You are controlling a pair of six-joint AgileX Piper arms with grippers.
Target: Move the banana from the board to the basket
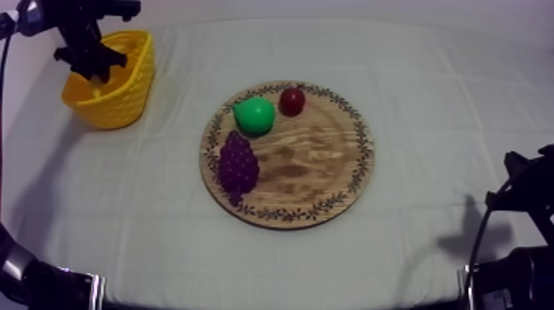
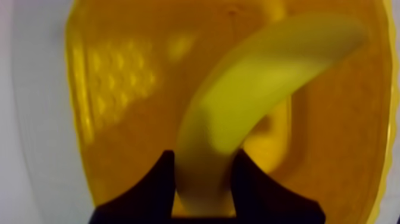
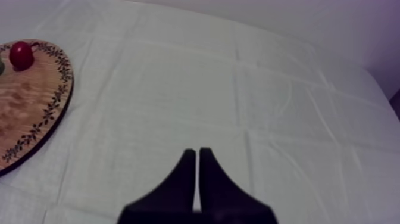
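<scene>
- Grey-white cloth [image 1: 445,107] over the table, board [image 1: 330,173] mid-table.
- On the board: pear [image 1: 254,115], grapes [image 1: 237,163], small red fruit [image 1: 292,101]. Banana [image 2: 268,71] is off the board.
- Basket [image 1: 124,103] sits well left of the board, toward the far edge. Banana is held over its inside.
- Left gripper [image 2: 202,156]: fingers [image 2: 158,184] parted just by the banana's width and clamped on one end. The rest of it curves free above the basket floor.
- Can't tell if the banana touches the basket.
- Right gripper [image 3: 197,152]: fingers pressed together in a narrow wedge, gripping nothing, over bare cloth right of the board.
- My read: pick and carry done. What's left is to release into the basket, then retract.
</scene>
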